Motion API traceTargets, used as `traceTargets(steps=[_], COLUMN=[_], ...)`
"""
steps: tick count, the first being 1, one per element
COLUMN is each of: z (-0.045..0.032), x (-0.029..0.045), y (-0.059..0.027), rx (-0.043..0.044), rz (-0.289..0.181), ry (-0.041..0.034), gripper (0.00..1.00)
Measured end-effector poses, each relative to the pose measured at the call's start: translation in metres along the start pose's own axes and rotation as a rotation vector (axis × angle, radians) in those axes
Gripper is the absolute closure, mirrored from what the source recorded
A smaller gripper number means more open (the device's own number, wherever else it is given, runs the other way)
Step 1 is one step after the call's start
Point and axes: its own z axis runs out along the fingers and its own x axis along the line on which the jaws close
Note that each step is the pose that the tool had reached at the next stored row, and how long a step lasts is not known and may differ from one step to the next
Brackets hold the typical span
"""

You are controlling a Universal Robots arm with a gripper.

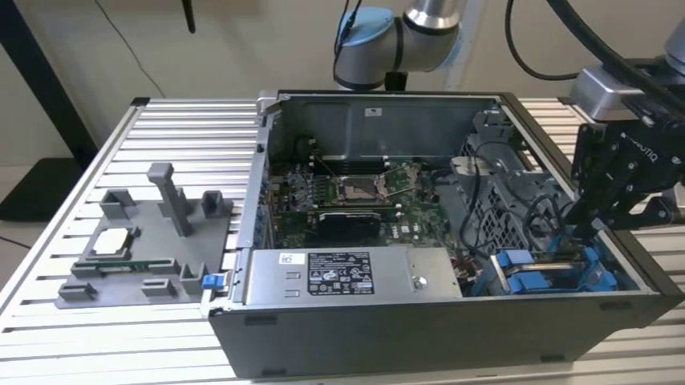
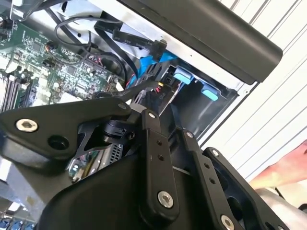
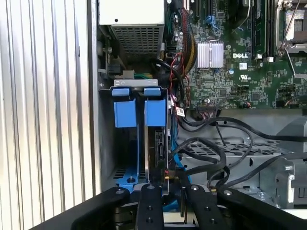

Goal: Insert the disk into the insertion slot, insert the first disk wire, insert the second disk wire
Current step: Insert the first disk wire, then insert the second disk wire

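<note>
Gripper point(image 3: 167, 186): fingers opening at the small dark plug of a disk wire point(image 3: 167, 176). This is as far as the first wrist view allows, since the plug is partly hidden.
Disk point(image 3: 159, 143): on edge inside the insertion slot point(image 3: 106, 143), with its blue carrier tabs toward the power supply box point(image 3: 136, 28). The plug sits at the disk's opposite edge; whether they touch cannot be told.
First wrist view, additionally: motherboard point(image 3: 240, 72) beside the slot, with loose black cables point(image 3: 216, 148) between them.
Second wrist view: gripper point(image 2: 146, 98) seen from behind its linkage, the disk wire point(image 2: 159, 87) at its tips. A person's hand point(image 2: 288, 170) rests outside the case on the slatted table point(image 2: 278, 86).
Exterior view: gripper point(image 1: 583, 228) pointing straight down into the corner of the computer case point(image 1: 428, 337) at the exterior view's right. The arm point(image 1: 370, 40) rises behind the case. A grey fixture tray point(image 1: 139, 241) lies well apart at the exterior view's left.
</note>
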Motion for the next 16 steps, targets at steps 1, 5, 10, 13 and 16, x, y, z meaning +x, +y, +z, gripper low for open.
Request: traceTargets(steps=[1,5,10,13,16], z=[-0.0008,-0.0025,-0.0027,-0.0028,-0.0030], x=[-0.0004,-0.0014,-0.0018,-0.0022,-0.0026], y=[0.0000,-0.0011,-0.0079,-0.0128,-0.0177], rx=[0.0001,0.0004,0.0019,0.0033,0.0053], rz=[0.000,0.000,0.000,0.000,0.000], ry=[0.0000,-0.0002,-0.0007,-0.0016,-0.0056], gripper=[0.00,0.00,0.00,0.00,0.00])
